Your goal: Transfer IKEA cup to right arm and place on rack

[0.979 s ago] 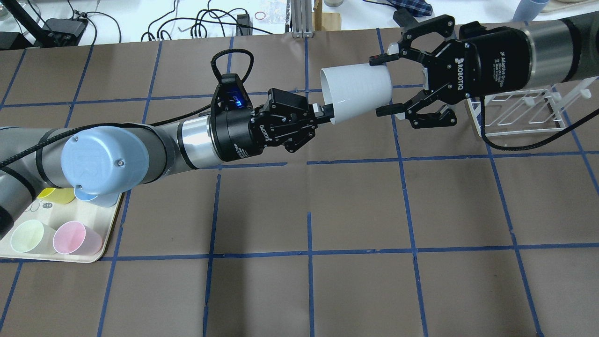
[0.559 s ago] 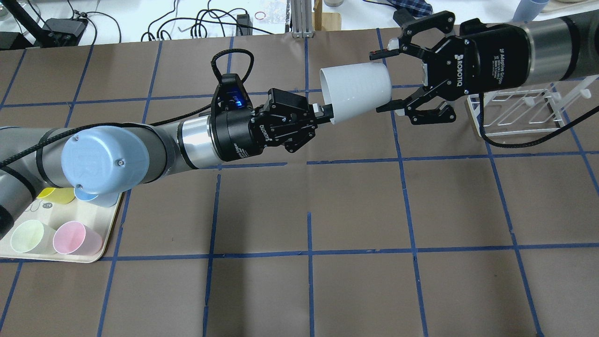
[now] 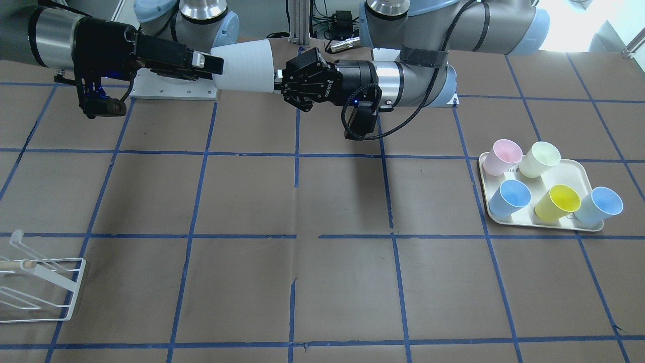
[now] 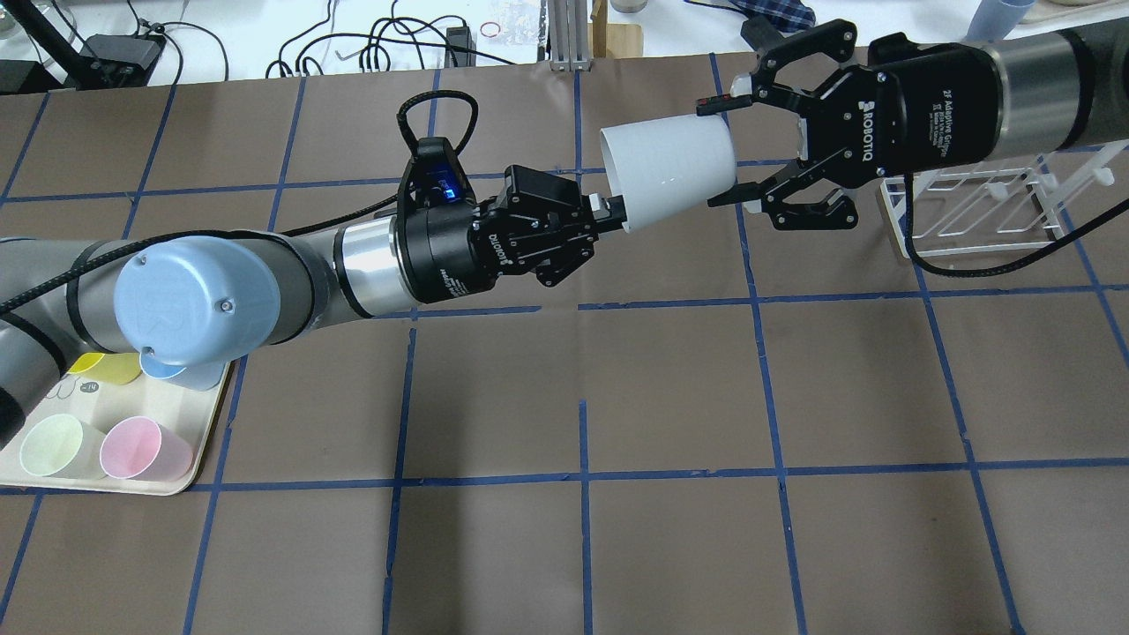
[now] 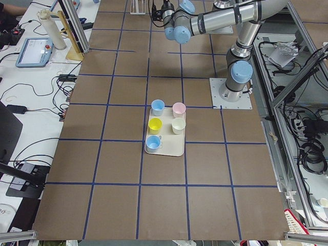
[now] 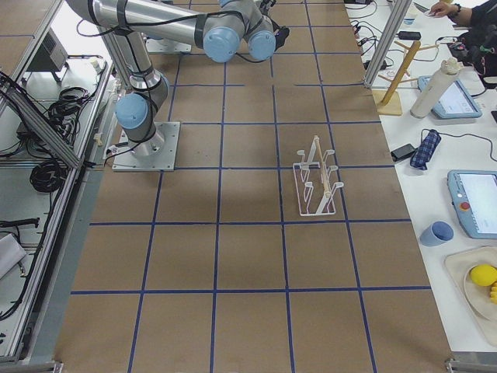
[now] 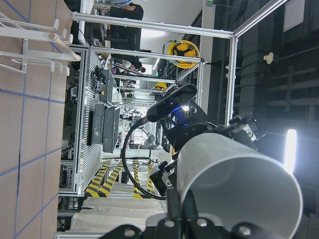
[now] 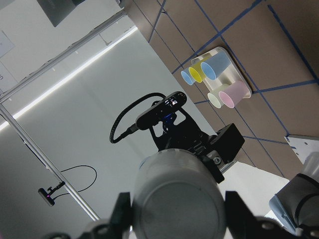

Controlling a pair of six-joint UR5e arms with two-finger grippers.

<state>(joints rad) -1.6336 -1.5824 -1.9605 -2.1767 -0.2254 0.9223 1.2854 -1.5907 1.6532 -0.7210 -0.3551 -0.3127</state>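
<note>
The IKEA cup (image 4: 670, 168) is near-white and lies level in the air, also seen in the front view (image 3: 244, 68). My left gripper (image 4: 615, 210) is shut on its rim wall, one finger inside. My right gripper (image 4: 711, 153) is open, its two fingers straddling the cup's closed base with small gaps on both sides. In the right wrist view the base (image 8: 179, 199) sits between the fingers (image 8: 122, 211). In the left wrist view the cup (image 7: 239, 184) fills the lower right. The white wire rack (image 4: 970, 207) stands under the right arm, and also shows in the front view (image 3: 35, 287).
A cream tray (image 3: 579, 169) holds several coloured cups: pink (image 3: 501, 156), pale green, yellow and two blue. In the overhead view the tray (image 4: 198, 445) lies under my left arm's elbow. Cables and boxes lie beyond the table's far edge.
My right gripper has shifted slightly toward the far side and its fingers have narrowed a little around the cup's base. My left arm and the cup have barely moved.
</note>
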